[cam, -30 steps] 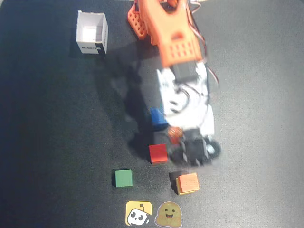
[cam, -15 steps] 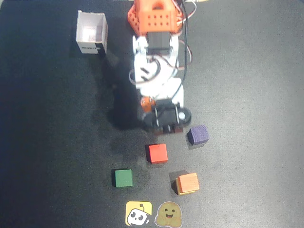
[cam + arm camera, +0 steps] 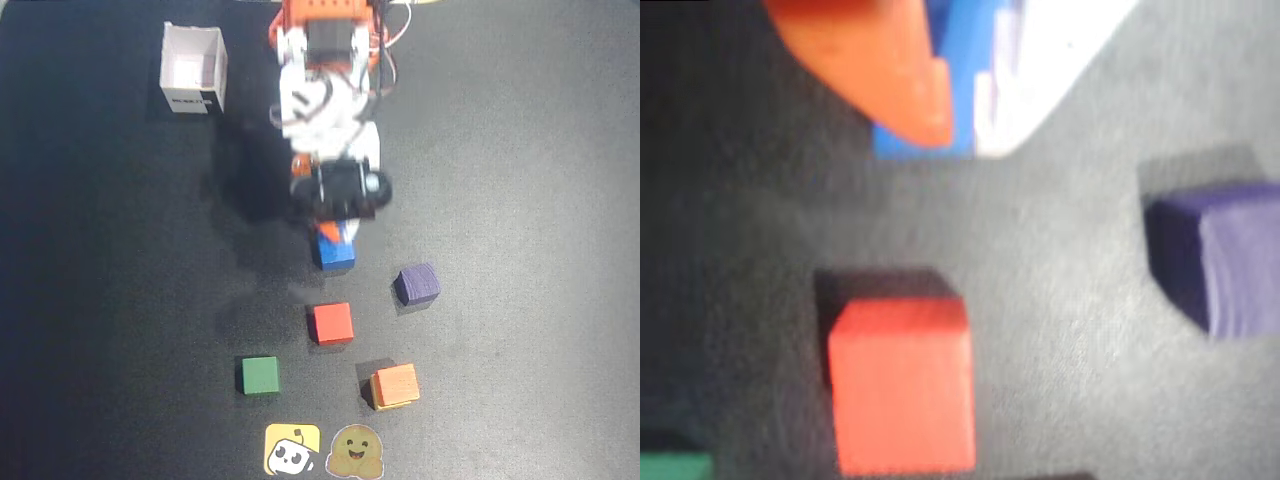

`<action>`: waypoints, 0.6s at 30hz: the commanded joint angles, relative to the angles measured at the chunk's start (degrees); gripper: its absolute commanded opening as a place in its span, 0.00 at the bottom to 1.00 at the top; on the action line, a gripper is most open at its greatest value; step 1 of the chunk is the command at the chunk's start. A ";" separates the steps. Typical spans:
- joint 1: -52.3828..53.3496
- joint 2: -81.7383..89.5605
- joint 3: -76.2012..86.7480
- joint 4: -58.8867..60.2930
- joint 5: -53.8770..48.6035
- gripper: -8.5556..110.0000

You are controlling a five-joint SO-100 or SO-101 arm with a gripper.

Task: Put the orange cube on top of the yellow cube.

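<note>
You see the orange cube point(image 3: 397, 382) near the bottom of the overhead view, a small matte block in bright orange; it sits squarely on the yellow cube point(image 3: 376, 392), of which only a pale cream edge shows along its left and lower sides; the 2 are touching, stacked on the dark counter point(image 3: 540, 250). Just below the stack lie 2 flat stickers, a yellow one with a cartoon face point(image 3: 292, 449) and a tan smiling one point(image 3: 352, 451).

The white box point(image 3: 193, 68) at the upper left stands upright and open at the top; its inside looks bare, with nothing visible in it.

Your gripper point(image 3: 336, 238) is well apart from the stack, further up the overhead view; its jaws are shut on nothing above the blue cube point(image 3: 334, 252), and in the wrist view the orange finger point(image 3: 880, 65) and the white one hide part of the blue block. A redder cube point(image 3: 332, 322) lies below it, a purple cube point(image 3: 417, 284) to the right, a green cube point(image 3: 259, 375) lower left.
</note>
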 commanded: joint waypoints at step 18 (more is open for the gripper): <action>0.35 22.68 0.00 35.07 1.05 0.07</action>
